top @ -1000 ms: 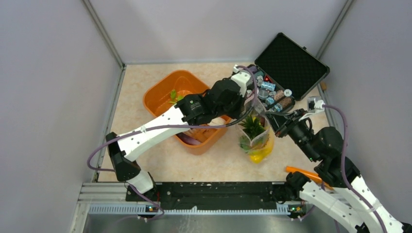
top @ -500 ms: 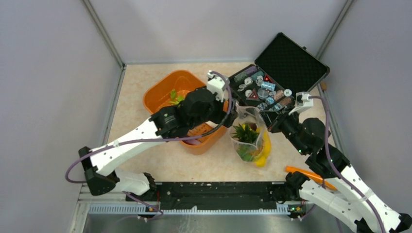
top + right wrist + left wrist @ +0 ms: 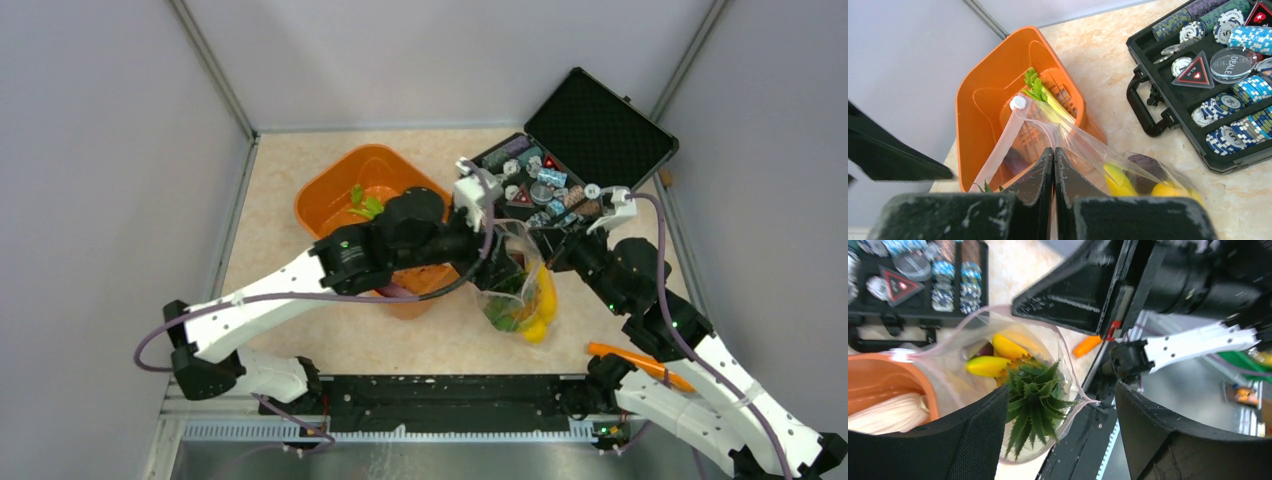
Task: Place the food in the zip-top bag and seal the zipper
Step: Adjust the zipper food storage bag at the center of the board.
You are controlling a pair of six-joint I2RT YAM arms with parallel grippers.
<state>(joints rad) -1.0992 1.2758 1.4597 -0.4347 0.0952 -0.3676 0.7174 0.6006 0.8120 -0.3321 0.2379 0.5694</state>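
zip-top bag (image 3: 524, 308) gaping, right gripper (image 3: 1054, 151) pinching (rim)

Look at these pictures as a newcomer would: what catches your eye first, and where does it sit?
The clear zip-top bag stands mid-table with its mouth gaping, showing a pineapple with a green crown and yellow fruit inside. The right gripper pinches its mouth edge, and the left gripper hovers open above it. A bright orange tub sits just left of the bag, and an open black case of poker chips lies at the far right.
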